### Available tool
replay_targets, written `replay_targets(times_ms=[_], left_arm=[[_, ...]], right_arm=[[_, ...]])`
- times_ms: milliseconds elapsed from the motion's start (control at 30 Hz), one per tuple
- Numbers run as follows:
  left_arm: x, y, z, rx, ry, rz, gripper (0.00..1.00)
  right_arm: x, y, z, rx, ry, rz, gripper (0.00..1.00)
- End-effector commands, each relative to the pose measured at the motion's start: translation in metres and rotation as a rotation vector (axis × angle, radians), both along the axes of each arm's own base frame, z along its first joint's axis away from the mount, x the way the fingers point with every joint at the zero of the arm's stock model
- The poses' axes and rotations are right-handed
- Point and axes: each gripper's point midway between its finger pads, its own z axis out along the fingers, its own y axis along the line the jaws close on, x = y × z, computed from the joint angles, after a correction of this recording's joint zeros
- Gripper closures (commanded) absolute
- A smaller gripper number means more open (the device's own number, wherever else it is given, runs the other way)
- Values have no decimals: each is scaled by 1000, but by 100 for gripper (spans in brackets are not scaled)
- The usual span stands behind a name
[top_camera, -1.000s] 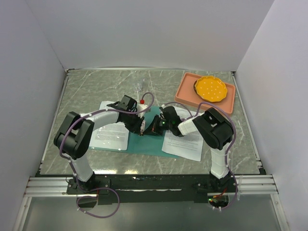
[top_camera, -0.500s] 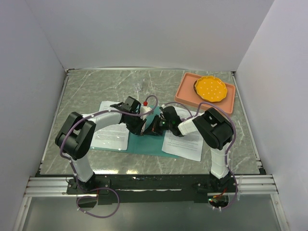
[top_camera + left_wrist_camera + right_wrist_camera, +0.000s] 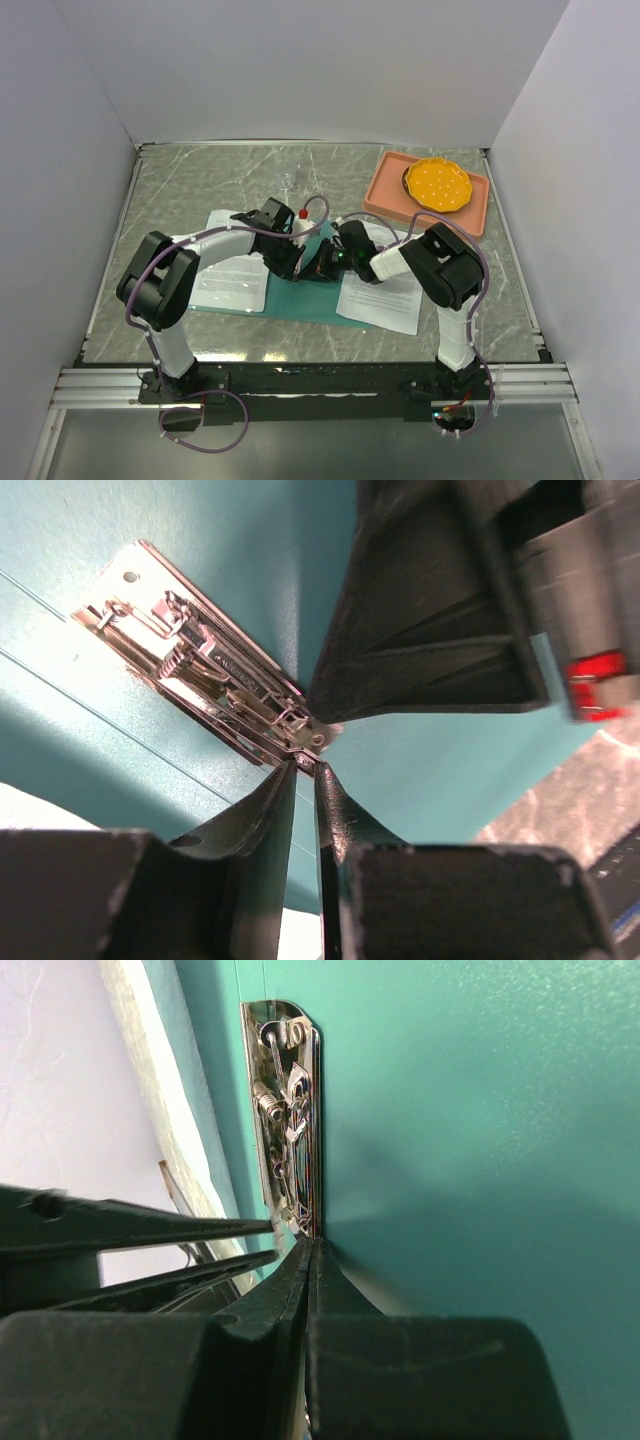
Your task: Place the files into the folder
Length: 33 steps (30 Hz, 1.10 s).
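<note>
The teal folder (image 3: 312,293) lies open and flat in the middle of the table, its metal clip (image 3: 205,670) at the spine, also in the right wrist view (image 3: 290,1120). One white printed sheet (image 3: 232,280) lies at its left and one (image 3: 385,297) at its right. My left gripper (image 3: 304,767) and right gripper (image 3: 312,1242) meet tip to tip at the clip's near end. The left fingers are closed to a thin gap around the end of the clip. The right fingers are pressed fully together, tips touching the clip's end. In the top view the grippers hide the clip.
A salmon-pink tray (image 3: 385,195) with an orange plate (image 3: 438,184) stands at the back right. A small clear glass object (image 3: 289,180) stands behind the folder. White walls enclose the table on three sides.
My left wrist has shifted slightly to the right, closer to the clip. The right arm, the folder and the sheets have not moved.
</note>
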Motion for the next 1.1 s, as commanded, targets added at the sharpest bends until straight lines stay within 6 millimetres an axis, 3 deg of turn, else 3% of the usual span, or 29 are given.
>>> replay_targets(times_ms=[0,133,300,367,467,600,767,900,1067], left_arm=[[17,-33,48,-134,-76,-26,80],[43,-27,87,-186,-158,40,80],[68,-10,113,-223,-222,129,80],[72,-3,114,-213,-232,147,80],[78,12,106,-180,-251,184,80],[90,46,71,-59,-262,287,80],[97,66,38,47,-246,345,81],[93,72,18,90,-213,353,82],[85,77,4,117,-181,356,82]], right_arm=[[-29,-23,-60,-179,114,-3,100],[-30,-26,-57,-183,106,-5,100],[-29,-27,-50,-188,93,-6,100],[-28,-26,-44,-188,78,-1,100],[-24,-25,-35,-182,53,0,100],[-17,-21,-19,-146,-19,8,100],[-1,5,37,20,-304,84,100],[-4,30,69,49,-484,183,100],[-12,45,70,81,-532,223,100]])
